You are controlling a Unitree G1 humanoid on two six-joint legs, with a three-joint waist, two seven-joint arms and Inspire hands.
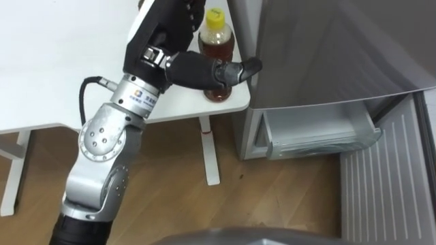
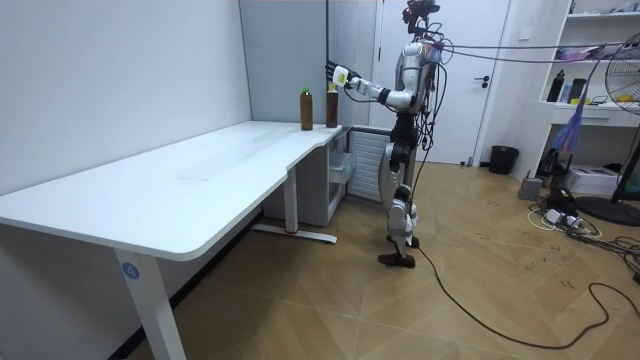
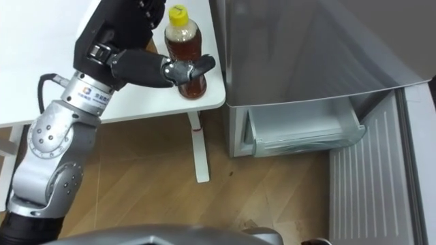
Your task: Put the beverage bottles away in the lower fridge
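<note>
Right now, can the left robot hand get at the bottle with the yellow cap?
Yes, it looks so: the left robot hand is already at the bottle on the corner of the table, thumb across its front, with nothing in between.

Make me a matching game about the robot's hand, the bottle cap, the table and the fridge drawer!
Things:
1. left hand
2. bottle cap
3. table
4. fridge drawer

Colour or state:
A. white
B. pulled out
C. yellow
D. fingers open

Pairs: 1-D, 2-C, 3-A, 4-B
</note>
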